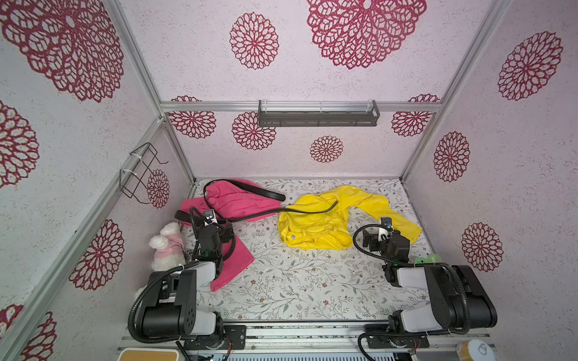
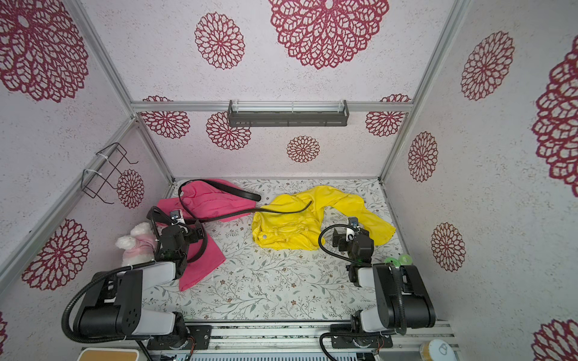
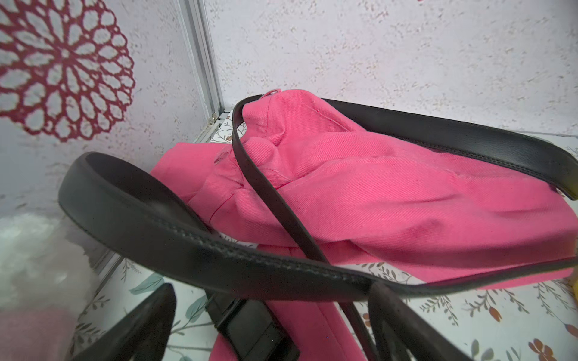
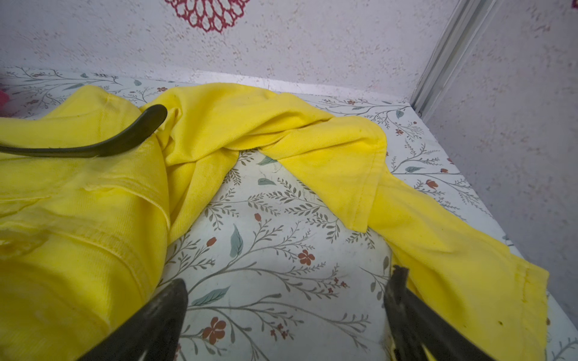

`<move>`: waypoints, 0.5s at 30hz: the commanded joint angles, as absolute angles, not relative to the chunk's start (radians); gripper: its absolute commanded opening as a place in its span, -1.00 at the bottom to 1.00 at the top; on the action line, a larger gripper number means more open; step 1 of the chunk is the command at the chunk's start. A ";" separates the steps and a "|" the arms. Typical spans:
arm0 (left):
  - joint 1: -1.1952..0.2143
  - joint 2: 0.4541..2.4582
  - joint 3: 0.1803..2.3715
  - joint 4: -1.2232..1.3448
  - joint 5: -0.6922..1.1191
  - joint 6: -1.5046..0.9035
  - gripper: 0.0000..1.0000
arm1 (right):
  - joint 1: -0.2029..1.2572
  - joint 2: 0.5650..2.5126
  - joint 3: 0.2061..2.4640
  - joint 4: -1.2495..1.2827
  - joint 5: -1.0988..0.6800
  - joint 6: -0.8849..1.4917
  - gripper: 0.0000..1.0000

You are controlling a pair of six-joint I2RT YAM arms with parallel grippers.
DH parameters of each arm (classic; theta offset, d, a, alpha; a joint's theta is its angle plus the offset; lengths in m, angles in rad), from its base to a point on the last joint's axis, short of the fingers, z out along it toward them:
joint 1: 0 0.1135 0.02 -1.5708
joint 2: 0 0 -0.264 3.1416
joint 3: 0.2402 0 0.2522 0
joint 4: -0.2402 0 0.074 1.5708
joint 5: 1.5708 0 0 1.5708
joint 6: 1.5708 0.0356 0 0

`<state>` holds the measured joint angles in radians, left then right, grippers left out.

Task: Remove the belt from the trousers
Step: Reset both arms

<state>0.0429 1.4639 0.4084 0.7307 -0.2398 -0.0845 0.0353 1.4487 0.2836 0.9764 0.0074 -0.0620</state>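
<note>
Surface: floral table [image 1: 297,281], patterned walls.
Belt: black belt [image 1: 266,192] draped over pink trousers [image 1: 240,203]; its tip lies on yellow trousers [image 1: 316,225].
Left gripper [image 3: 272,290]: jaws wide apart; only the wrist view shows the strap crossing them.
Right gripper [image 4: 291,275]: jaws spread above bare table.
Hidden: the belt's near stretch, behind the left arm in both top views.

Bright, soft, even light fills the space; only faint shadows lie on the table [image 1: 297,281]. In both top views the walls [image 1: 62,156] bend toward the edges. Close to the wrist cameras, the belt [image 3: 156,225], the plush toy [image 3: 28,250] and the fingers [image 4: 150,322] of the right gripper [image 4: 289,275] look blurred.
</note>
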 commanded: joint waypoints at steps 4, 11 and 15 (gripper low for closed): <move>0.057 1.501 0.388 0.885 -0.233 -0.069 0.95 | 0.023 1.506 0.255 1.159 0.048 -0.040 0.97; 0.061 1.529 0.376 0.924 -0.232 -0.075 0.95 | 0.038 1.521 0.253 1.174 0.207 0.004 0.98; 0.063 1.531 0.378 0.923 -0.234 -0.076 0.95 | 0.050 1.520 0.253 1.178 0.234 0.001 0.98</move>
